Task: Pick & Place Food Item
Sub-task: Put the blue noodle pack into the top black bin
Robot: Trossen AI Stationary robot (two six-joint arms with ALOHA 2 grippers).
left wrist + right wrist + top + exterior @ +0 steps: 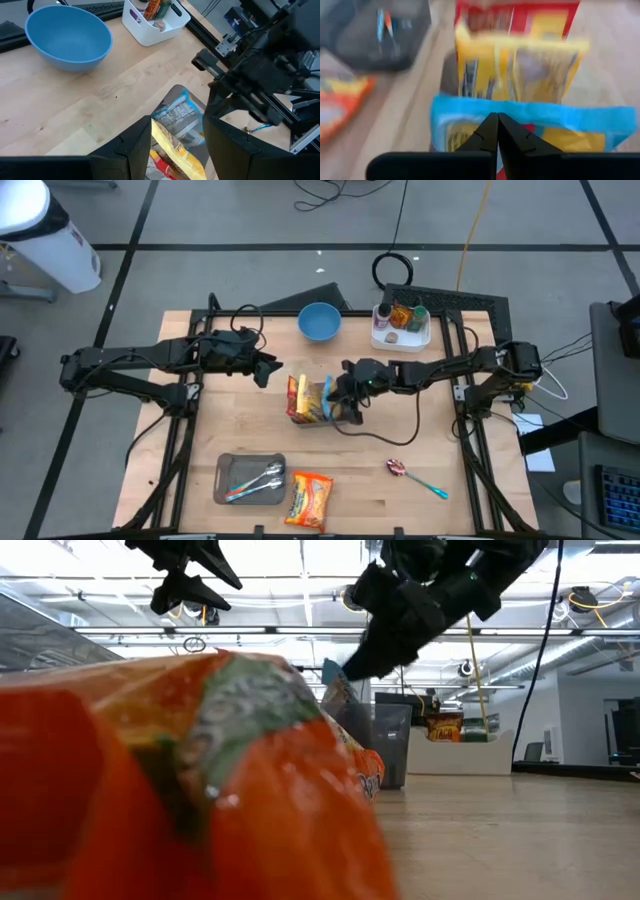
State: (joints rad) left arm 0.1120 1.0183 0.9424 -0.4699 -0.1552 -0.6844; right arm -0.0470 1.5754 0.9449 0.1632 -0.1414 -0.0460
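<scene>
A pale wooden table (250, 430) stands on a grey floor crossed with dark tape lines, cables trailing behind it.

The right gripper (347, 383) sits at table centre, its 2 fingers pressed together, their tips at the top edge of the blue-edged packet (532, 120). Whether they pinch its film I cannot tell; the right wrist view shows them meeting right at the blue seam. That packet stands upright at the right-hand end of a row of snack packets (308, 399), next a yellow one, then a red one, the row running left to right, each face square to the right arm. The nearest packet lies directly in front of this gripper, so a lift would go straight up, in my judgement.

The left gripper (266, 369) hovers just left of the row and a little farther back, fingers apart, holding nothing; it is the farther of the 2.

Open wood lies near and right of the row. Farther back are a blue bowl (319, 321) and a white caddy (401, 328). Near the front edge sit a grey tray (250, 478) with cutlery, an orange packet (310, 499) just beside it, and a spoon (414, 476) to the right.
</scene>
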